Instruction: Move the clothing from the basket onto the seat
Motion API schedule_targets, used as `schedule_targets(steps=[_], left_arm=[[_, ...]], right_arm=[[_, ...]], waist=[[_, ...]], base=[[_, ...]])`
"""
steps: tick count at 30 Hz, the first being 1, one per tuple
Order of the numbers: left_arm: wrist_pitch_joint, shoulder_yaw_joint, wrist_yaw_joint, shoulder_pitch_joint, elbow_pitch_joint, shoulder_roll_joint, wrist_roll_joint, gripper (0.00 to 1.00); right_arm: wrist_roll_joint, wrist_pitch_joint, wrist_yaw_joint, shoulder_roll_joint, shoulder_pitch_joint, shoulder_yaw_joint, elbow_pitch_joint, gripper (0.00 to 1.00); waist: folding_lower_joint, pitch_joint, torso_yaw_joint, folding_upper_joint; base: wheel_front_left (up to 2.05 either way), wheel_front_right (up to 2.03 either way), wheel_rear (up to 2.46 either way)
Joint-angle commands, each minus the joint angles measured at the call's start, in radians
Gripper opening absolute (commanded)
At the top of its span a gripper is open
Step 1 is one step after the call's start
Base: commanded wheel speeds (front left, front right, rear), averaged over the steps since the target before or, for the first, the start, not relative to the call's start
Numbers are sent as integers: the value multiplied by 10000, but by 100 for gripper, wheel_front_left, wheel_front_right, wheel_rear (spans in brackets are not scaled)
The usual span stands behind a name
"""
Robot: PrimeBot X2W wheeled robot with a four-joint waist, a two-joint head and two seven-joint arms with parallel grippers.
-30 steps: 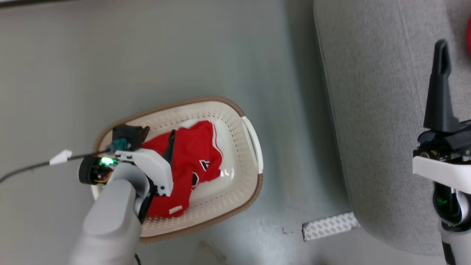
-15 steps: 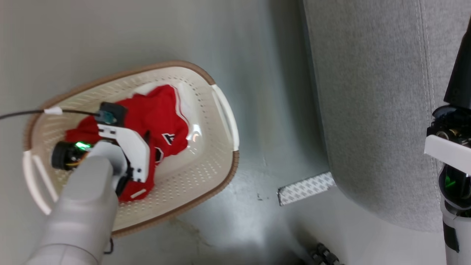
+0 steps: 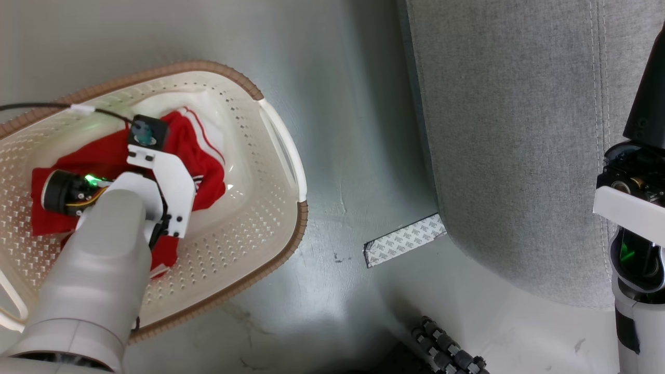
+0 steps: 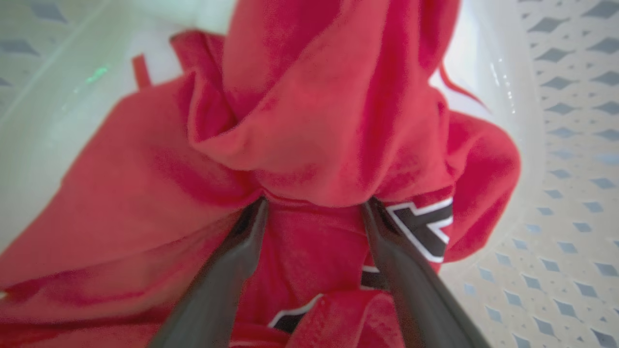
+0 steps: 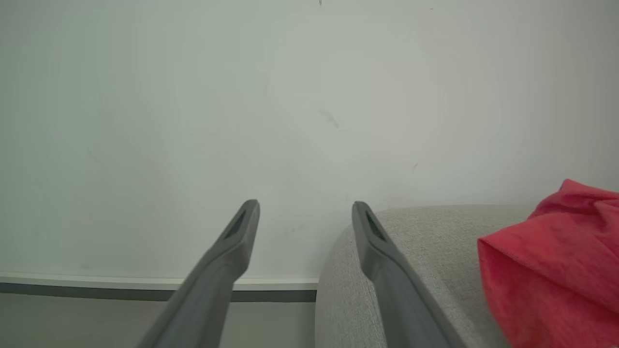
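Clothing point(image 4: 309, 121) now lies beneath wide left end effector point(image 4: 315, 205); right end effector point(image 5: 304, 207) wide.

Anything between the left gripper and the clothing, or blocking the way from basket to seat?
Nothing visible. The left gripper is open, its fingers at the edge of a fold of the clothing inside the basket. Between basket and seat lies floor, with a flat tape strip by the seat's corner. The basket's wall needs lifting over.
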Motion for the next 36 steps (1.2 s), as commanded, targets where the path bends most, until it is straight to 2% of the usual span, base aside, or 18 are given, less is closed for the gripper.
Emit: schedule_targets(steps=[1, 6, 7, 8, 16, 19, 32, 36], left_arm=[[382, 3, 103, 291, 278, 291, 60, 100], [1239, -180, 95, 362, 339, 394, 89, 100], [1271, -211, 79, 352, 340, 402, 85, 38], [1169, -240, 80, 319, 337, 407, 95, 0], [108, -267, 26, 73, 211, 334, -135, 0], [-293, -277, -103, 193, 198, 87, -261, 0], [-2437, -348, -799, 1294, 171, -1215, -1034, 0], [-3081, -407, -903, 1654, 131, -1453, -1296, 0]], right_arm=[[6, 5, -22, 35, -8, -42, -13, 100], [-23, 5, -22, 56, 69, -69, 41, 100], [-26, 5, -22, 59, 73, -80, 48, 100], [-31, 5, -22, 62, 74, -89, 58, 100], [-73, 5, -22, 81, -150, -53, 188, 100], [-180, 5, -22, 59, -52, -124, 258, 100], [-460, 5, -22, -608, 882, -400, 912, 100], [-453, 5, -22, -789, 1260, -295, 1274, 100]], waist=[[1, -1, 4, 0], [1, -51, -10, 0], [1, -60, -13, 0], [1, -64, -12, 0], [1, -310, -14, 0], [1, -738, 205, 0], [1, -3700, 1322, 0], [1, -4679, 1674, 0]], base=[[0, 0, 0], [0, 0, 0], [0, 0, 0], [0, 0, 0], [0, 0, 0], [0, 0, 0], [0, 0, 0], [0, 0, 0]])
